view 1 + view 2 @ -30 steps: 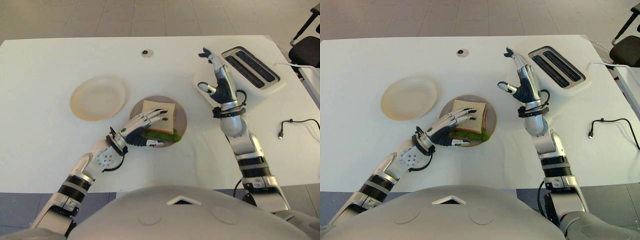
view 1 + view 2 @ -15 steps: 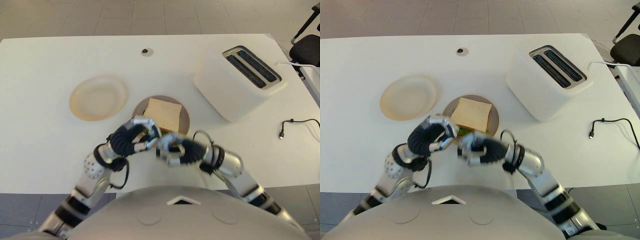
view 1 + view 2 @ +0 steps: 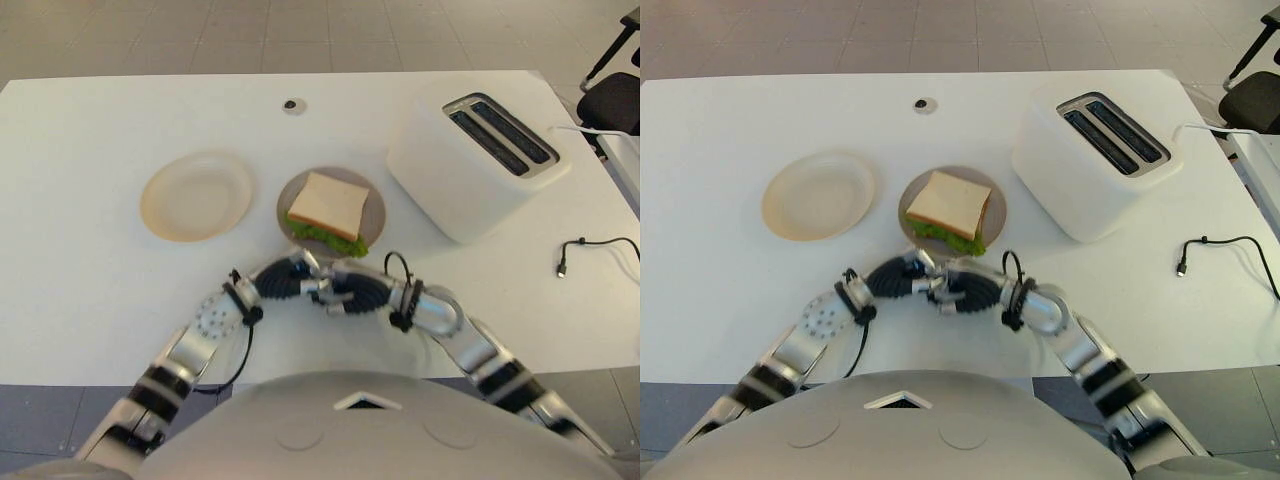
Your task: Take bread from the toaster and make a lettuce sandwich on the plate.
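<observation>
A sandwich sits on the brown plate [image 3: 376,216] at mid-table: a bread slice [image 3: 328,199] on top, with lettuce [image 3: 330,239] poking out at its near edge. The white toaster [image 3: 470,170] stands to the right of the plate, and both of its slots look empty. My left hand [image 3: 283,283] and right hand [image 3: 352,293] meet just in front of the plate's near rim. Both have curled fingers and hold nothing.
An empty cream plate [image 3: 196,195] lies left of the brown one. A small dark round thing [image 3: 291,103] sits near the table's far edge. A black cable [image 3: 590,250] trails on the right. A black chair [image 3: 615,98] stands past the table's right corner.
The right hand came down from beside the toaster. The left hand left the sandwich. Both curled and met in front of the plate, which slid away from me with the sandwich on it.
</observation>
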Motion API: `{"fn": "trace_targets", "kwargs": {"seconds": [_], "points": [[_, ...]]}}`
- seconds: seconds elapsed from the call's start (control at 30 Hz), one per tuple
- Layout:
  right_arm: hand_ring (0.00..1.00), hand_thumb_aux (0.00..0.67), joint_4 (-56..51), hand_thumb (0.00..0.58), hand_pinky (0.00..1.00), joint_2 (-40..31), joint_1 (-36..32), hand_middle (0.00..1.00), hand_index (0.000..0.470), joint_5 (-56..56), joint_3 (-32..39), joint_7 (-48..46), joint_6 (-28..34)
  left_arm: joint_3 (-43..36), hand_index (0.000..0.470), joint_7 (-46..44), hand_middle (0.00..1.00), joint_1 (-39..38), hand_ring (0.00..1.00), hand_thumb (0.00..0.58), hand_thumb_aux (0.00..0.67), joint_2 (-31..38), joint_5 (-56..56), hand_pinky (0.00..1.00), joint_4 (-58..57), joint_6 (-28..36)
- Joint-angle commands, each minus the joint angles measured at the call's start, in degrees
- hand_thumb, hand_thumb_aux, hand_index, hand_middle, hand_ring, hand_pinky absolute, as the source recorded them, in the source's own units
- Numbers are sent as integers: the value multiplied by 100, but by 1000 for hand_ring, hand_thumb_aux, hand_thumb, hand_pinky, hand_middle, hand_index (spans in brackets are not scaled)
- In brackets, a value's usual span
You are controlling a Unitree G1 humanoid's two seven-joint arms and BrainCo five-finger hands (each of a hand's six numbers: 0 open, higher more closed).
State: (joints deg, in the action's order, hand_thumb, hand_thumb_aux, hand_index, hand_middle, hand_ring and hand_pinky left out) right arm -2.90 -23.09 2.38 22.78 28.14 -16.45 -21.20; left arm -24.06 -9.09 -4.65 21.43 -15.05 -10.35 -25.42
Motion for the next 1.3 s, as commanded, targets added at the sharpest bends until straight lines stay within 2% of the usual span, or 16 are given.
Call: {"fn": "trace_targets", "kwargs": {"seconds": [0.03,0.1,0.13,0.17,0.2,0.23,0.27,0.3,0.33,0.43,0.53,0.67,0.8,1.03,1.17,1.3], "points": [[1000,670,-1228,580,1000,618,-501,1000,470,782,-170,1373,489,131,470,902,1000,429,1000,580,670,-234,-859,1000,-1184,639],[1000,670,-1694,580,1000,805,-655,1000,470,947,-290,1981,543,153,470,1279,1000,676,1000,580,670,-320,-1064,1000,-1617,551],[1000,670,-1767,580,1000,856,-636,1000,470,928,-343,2154,464,164,459,1357,1000,682,1000,580,654,-361,-1015,1000,-1669,242],[1000,670,-1684,580,1000,868,-534,1000,470,798,-398,2212,264,171,394,1244,1000,576,1000,565,562,-427,-737,1000,-1551,-188],[1000,533,-1512,556,1000,828,-385,1000,374,634,-436,2196,11,156,323,1085,1000,423,1000,523,460,-482,-394,1000,-1372,-642],[1000,420,-1306,500,1000,762,-223,1000,295,480,-466,2131,-221,135,286,894,1000,273,1000,491,407,-518,-50,1000,-1197,-1027],[788,0,-912,0,788,616,35,788,0,168,-519,1964,-550,85,122,559,918,53,918,261,173,-539,526,918,-896,-1356],[235,0,-344,0,235,424,339,235,0,-307,-658,1763,-859,-20,0,186,0,-192,0,0,0,-498,1255,0,-447,-1625],[0,0,271,0,0,261,612,0,0,-817,-894,1618,-1075,-76,0,-128,0,-415,0,0,0,-471,2040,0,95,-1733],[0,0,1418,0,0,122,955,0,0,-2141,-1637,1457,-1218,189,0,-419,0,-624,0,0,0,-641,3546,0,1139,-1674],[0,0,1339,0,0,395,868,0,0,-2398,-2134,1680,-1265,677,0,-185,0,-260,0,0,0,-1079,3542,0,823,-1557],[0,0,251,0,0,957,642,0,0,-1372,-2202,2277,-1440,1224,0,526,0,37,0,0,0,-1628,2713,0,27,-1298],[0,0,-352,0,0,1290,588,0,0,-413,-1937,2700,-1743,1271,0,566,0,43,0,0,0,-1714,1900,0,-289,-1452],[0,0,-1065,0,0,2045,383,0,0,88,-1963,3719,-2566,1878,0,632,0,339,0,0,0,-1575,1753,0,-507,-1216],[0,0,-1347,0,0,2255,277,0,0,677,-1898,4313,-2475,2292,0,672,0,495,0,0,0,-1550,2006,0,-489,-770],[0,0,-1458,0,0,2301,201,0,0,1060,-1889,4809,-2366,2343,0,669,0,757,0,0,0,-1696,1891,0,-718,-934]]}}
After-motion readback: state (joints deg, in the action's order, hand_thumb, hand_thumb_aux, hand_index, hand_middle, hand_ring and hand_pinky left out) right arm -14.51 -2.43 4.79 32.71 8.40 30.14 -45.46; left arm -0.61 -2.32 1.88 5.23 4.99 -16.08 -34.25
